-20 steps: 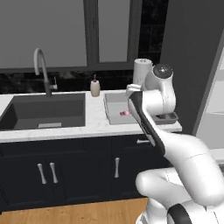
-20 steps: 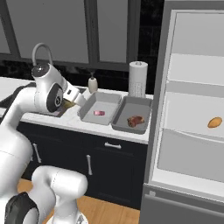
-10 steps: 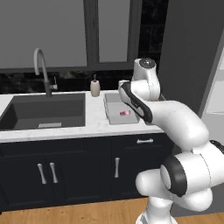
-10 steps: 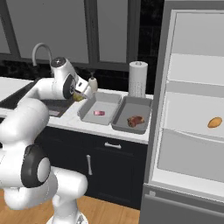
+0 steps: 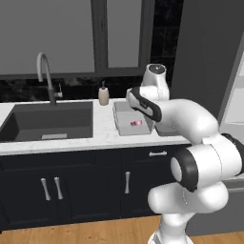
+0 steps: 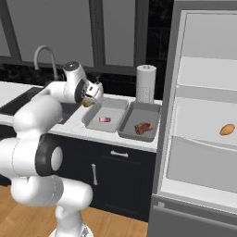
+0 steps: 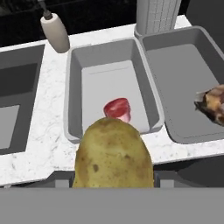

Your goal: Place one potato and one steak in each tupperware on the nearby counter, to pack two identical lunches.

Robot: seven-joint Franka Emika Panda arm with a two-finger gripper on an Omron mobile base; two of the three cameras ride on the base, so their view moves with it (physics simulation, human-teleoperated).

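Observation:
My gripper (image 6: 91, 98) is shut on a brown potato (image 7: 113, 154), held above the counter's (image 7: 46, 131) front edge, just short of the left tupperware (image 7: 105, 78). That grey tray holds a small red steak (image 7: 117, 108). Touching its right side, the second tupperware (image 7: 179, 72) holds a darker brown steak (image 7: 213, 105). In the right base view the held potato (image 6: 87, 102) hangs at the left tray's (image 6: 114, 108) far-left corner. A second potato (image 6: 227, 129) lies on a shelf of the open fridge. In the left base view my arm hides the gripper.
A soap dispenser (image 7: 54, 31) and a paper towel roll (image 7: 156, 15) stand behind the trays. The dark sink (image 5: 47, 121) with its faucet (image 5: 45, 71) lies to the left. The open fridge (image 6: 203, 115) stands right of the counter.
The arm has folded and swung the gripper, still holding the potato, to the right toward the left tray. The trays and steaks have not moved.

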